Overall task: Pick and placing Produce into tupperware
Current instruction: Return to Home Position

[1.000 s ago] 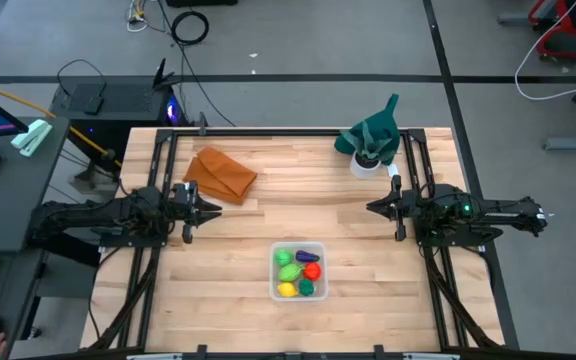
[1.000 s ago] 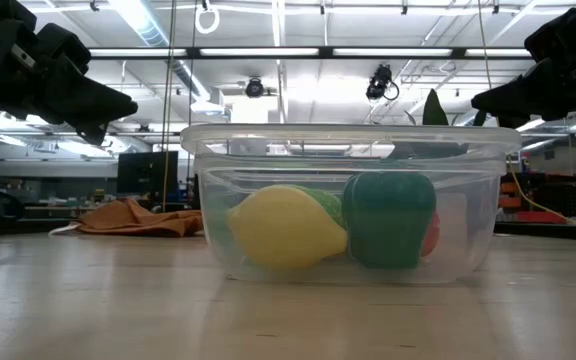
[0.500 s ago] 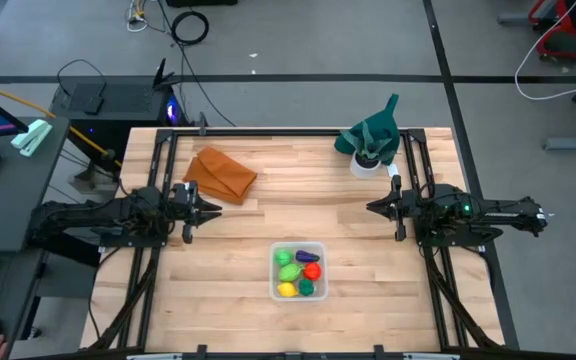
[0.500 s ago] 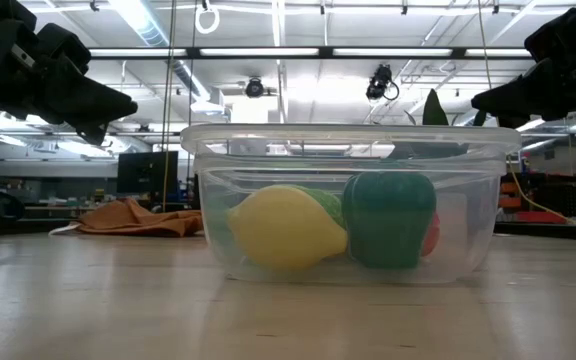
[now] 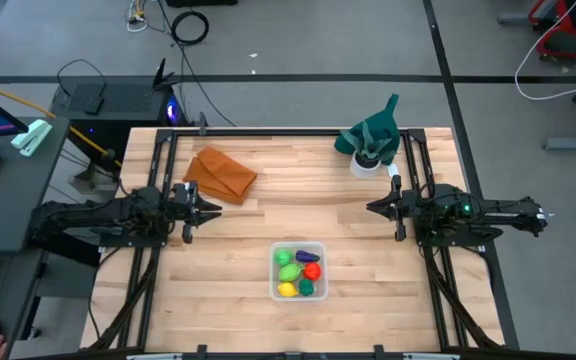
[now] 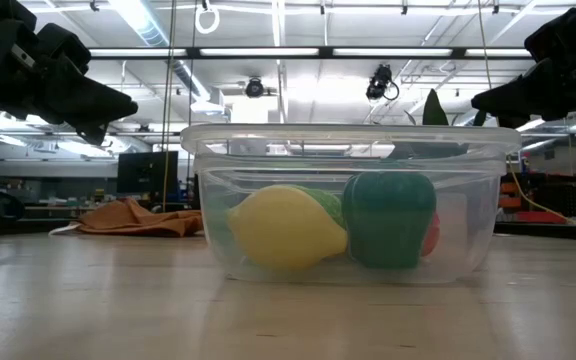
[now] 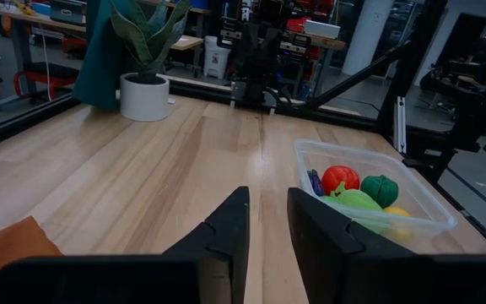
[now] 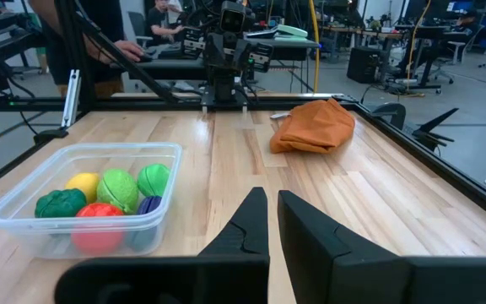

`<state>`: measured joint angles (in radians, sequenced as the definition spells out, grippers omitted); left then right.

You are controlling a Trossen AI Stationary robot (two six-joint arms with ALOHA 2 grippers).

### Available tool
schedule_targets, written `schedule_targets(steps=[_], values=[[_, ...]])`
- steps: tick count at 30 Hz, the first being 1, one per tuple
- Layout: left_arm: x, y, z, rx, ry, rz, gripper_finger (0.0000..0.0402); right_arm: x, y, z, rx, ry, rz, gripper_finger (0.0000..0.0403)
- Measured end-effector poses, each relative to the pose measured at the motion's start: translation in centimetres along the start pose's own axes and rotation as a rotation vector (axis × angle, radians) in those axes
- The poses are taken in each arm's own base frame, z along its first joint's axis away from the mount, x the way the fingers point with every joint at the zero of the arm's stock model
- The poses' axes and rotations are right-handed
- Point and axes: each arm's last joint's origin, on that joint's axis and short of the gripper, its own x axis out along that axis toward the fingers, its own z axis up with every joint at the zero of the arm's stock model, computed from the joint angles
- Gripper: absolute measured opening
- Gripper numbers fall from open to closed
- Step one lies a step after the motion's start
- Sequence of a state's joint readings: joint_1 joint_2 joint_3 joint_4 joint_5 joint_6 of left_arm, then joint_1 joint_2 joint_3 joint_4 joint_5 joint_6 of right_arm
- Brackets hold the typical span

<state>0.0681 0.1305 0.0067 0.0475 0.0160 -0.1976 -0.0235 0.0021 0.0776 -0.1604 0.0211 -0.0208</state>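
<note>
Grey floor [image 5: 368, 40] with cables, ceiling strip lights [image 6: 298, 52]; cluttered workbenches [image 8: 378, 38]

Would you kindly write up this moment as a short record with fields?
tub: clear tupperware near the table's front edge, between the arms
contents: yellow, red, dark green, purple and light green produce inside
left hand: holds nothing, beside the orange cloth
right hand: shut, empty, near the white cup
loose produce on table: none seen
</note>
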Motion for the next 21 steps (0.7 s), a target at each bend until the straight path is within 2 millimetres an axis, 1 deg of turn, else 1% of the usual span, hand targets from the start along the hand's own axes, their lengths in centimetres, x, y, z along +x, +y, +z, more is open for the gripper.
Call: schedule_targets(steps=[13, 21], values=[[0.00, 0.00, 0.00, 0.000, 0.000, 0.000, 0.0078, 0.00, 0.00, 0.00, 0.000, 0.000, 0.000, 0.0000], [0.00, 0.00, 0.00, 0.000, 0.000, 0.000, 0.0088, 0.00, 0.00, 0.00, 0.000, 0.000, 0.000, 0.0000]])
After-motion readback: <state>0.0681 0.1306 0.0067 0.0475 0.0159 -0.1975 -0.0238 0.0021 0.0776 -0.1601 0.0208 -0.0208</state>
